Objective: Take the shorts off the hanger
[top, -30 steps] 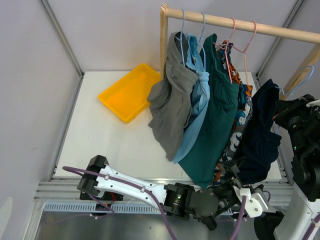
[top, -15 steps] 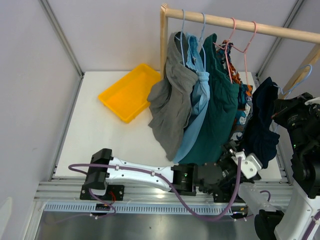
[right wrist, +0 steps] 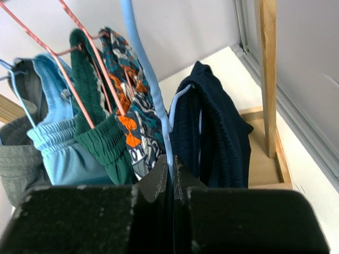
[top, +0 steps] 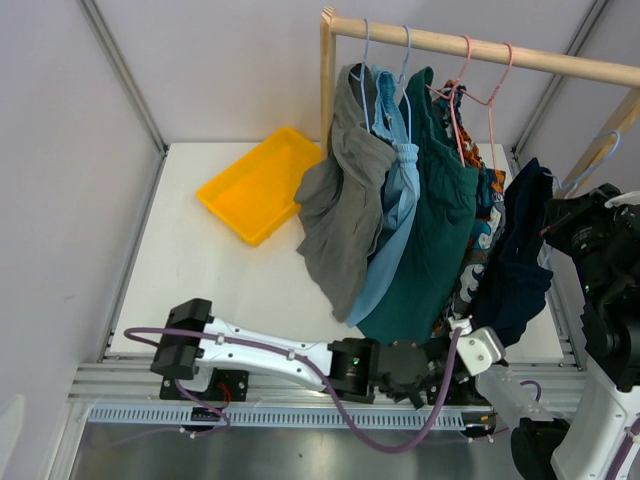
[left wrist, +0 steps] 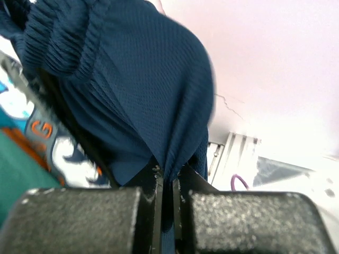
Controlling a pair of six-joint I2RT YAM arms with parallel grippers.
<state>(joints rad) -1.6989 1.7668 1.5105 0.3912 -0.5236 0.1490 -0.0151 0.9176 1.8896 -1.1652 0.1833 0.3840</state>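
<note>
Pinching the bottom hem of the navy shorts [left wrist: 143,90], the left jaws are shut tight on a thin fold, while the right jaws are closed on the blue hanger [right wrist: 143,58] carrying them, just right of the printed pair [right wrist: 130,132]; a hard tug could slip that fold or wrench the hanger loose; no writing readable, only blurred orange marks on the print

My white table [top: 220,270] carries a yellow tray [top: 258,183], flat and askew, toward eleven o'clock. The wooden rack's post [top: 326,80] rises around twelve, by the far edge.
</note>
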